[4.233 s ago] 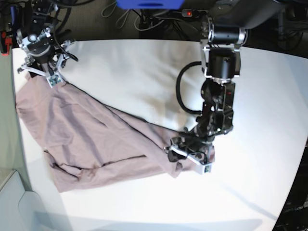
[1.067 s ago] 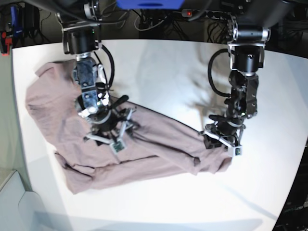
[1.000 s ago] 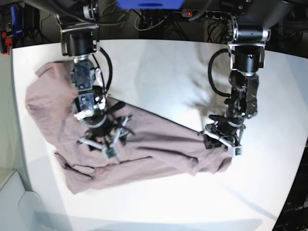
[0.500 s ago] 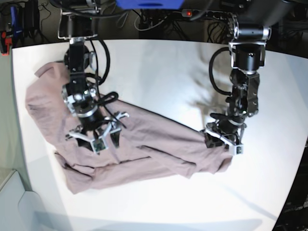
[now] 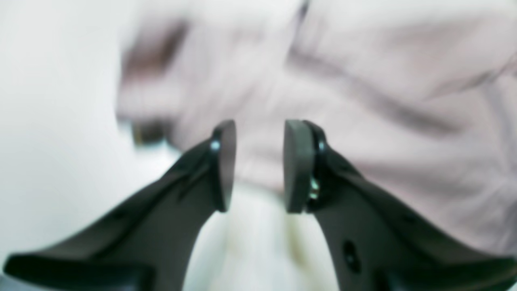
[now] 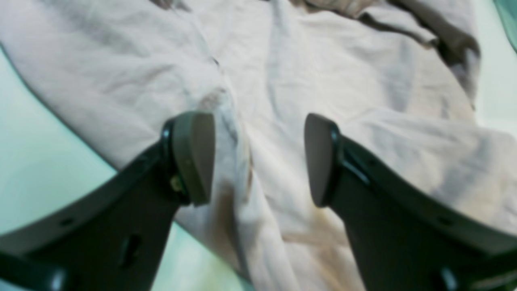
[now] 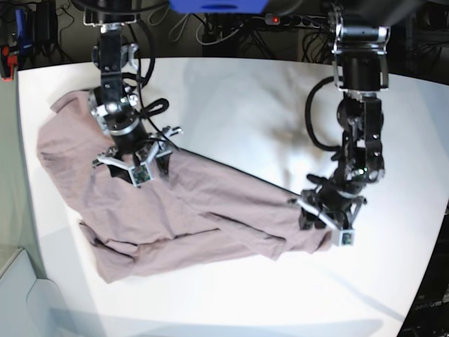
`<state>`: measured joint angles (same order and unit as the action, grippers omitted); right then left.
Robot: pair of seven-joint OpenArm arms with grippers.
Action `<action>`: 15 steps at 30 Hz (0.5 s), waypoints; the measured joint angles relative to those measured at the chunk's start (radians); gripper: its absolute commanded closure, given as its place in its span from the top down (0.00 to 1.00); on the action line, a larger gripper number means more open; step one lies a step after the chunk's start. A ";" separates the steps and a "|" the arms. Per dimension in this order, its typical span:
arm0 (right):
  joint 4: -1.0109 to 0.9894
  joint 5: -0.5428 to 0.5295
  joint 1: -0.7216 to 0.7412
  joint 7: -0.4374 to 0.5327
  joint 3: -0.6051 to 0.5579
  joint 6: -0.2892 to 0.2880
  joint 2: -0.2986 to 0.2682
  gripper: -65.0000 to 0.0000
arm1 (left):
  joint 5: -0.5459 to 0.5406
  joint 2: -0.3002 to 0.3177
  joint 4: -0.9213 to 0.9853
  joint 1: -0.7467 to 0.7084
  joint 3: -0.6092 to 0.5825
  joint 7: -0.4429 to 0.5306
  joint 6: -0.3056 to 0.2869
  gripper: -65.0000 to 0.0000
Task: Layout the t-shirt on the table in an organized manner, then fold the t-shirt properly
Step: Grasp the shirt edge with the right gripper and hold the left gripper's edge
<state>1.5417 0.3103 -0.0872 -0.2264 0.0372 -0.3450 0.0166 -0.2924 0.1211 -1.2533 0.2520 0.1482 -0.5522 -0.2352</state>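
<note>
The t-shirt (image 7: 175, 210) is a dusty mauve-pink, soft and matte, and it lies crumpled rather than spread out on the white counter (image 7: 231, 105). In the base view it runs as a long diagonal mass from the upper left of the counter down toward the lower middle. A broad, flatter panel lies at the left, and a narrower twisted band stretches to the right, ending in a bunched lump. Dark fold lines and overlapping layers cross the lower part, and one ridge runs along the band's length. The edge near the left rim of the counter is rounded and slightly rolled.

The right arm's fingers (image 6: 194, 157) stand wide apart just above the cloth, over a raised seam-like crease (image 6: 242, 161) that runs between them; nothing is gripped. In the base view this right gripper (image 7: 133, 165) hangs over the upper left panel of the shirt.

The left gripper (image 7: 326, 225) is at the shirt's bunched right end. Its fingers (image 5: 224, 161) show a narrow gap with no cloth between the tips; the blurred pink fabric lies beyond them, with bare white counter below. In that wrist view the shirt's edge ends in a dark shadowed fold at the left.
</note>
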 measured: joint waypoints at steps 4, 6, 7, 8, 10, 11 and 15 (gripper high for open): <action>0.058 -0.002 -0.037 0.006 0.000 0.000 0.000 0.55 | 0.013 -0.036 0.047 0.070 -0.007 -0.014 0.004 0.50; 0.070 0.000 -0.061 0.001 0.000 -0.002 0.000 0.55 | 0.028 -0.058 0.154 0.138 -0.007 -0.003 0.002 0.51; 0.077 0.000 -0.071 -0.005 0.000 -0.006 0.000 0.55 | 0.037 -0.066 0.208 0.170 -0.007 0.000 0.002 0.51; 0.090 0.000 -0.083 -0.007 0.000 -0.006 0.000 0.55 | 0.058 -0.072 0.259 0.201 -0.006 0.007 0.005 0.51; 0.115 -0.003 -0.110 0.005 0.003 -0.002 -0.001 0.55 | 0.074 -0.077 0.356 0.245 -0.008 0.086 -0.005 0.51; 0.123 -0.003 -0.122 0.003 0.014 -0.007 0.000 0.55 | 0.079 -0.077 0.417 0.265 -0.007 0.144 -0.003 0.51; 0.137 0.000 -0.145 0.001 0.047 -0.006 -0.006 0.55 | 0.095 -0.067 0.551 0.310 -0.064 0.190 0.004 0.51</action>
<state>1.6787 0.3099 -0.2321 -0.2253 0.0841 -0.3511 0.0109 -0.1970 0.0540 -0.7021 0.5617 0.0845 -0.3618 -0.2310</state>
